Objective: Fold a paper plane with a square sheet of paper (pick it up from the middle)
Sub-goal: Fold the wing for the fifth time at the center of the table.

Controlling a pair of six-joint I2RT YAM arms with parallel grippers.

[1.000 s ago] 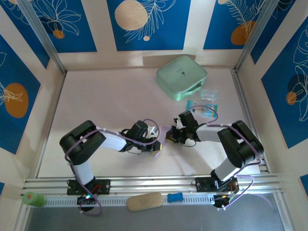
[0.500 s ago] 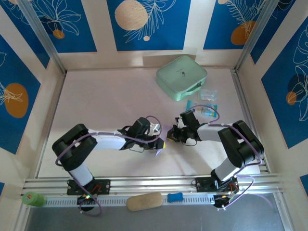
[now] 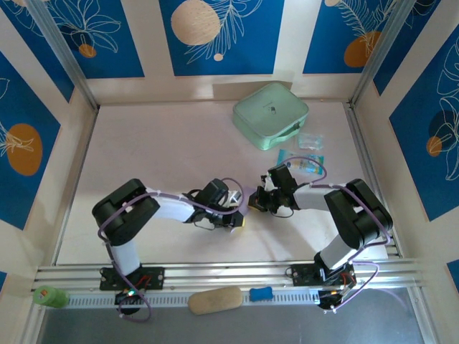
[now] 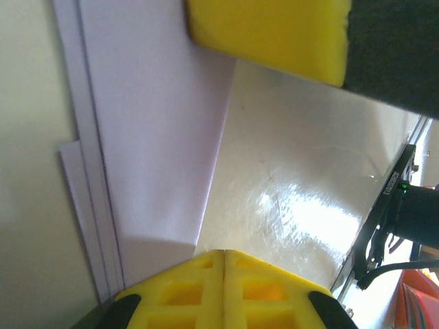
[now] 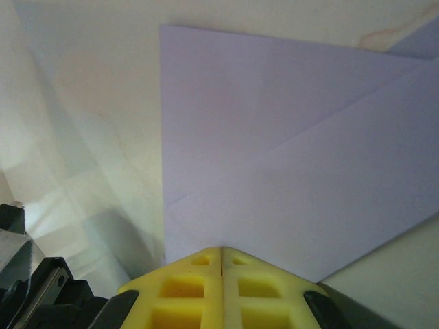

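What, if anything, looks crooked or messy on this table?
The half-folded lavender paper is slightly askew: along one side its layers' edges sit stepped, not flush. A few small packets lie loose beside the mint-green case. Nothing looks torn or spilled.

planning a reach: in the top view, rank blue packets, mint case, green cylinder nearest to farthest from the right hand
From the right hand:
1. blue packets, right and back
2. mint-green case, back edge
3. green cylinder, near-left corner

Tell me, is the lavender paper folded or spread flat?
Folded. In the right wrist view the lavender paper shows a diagonal flap overlapping another layer; the left wrist view shows several stacked edges.
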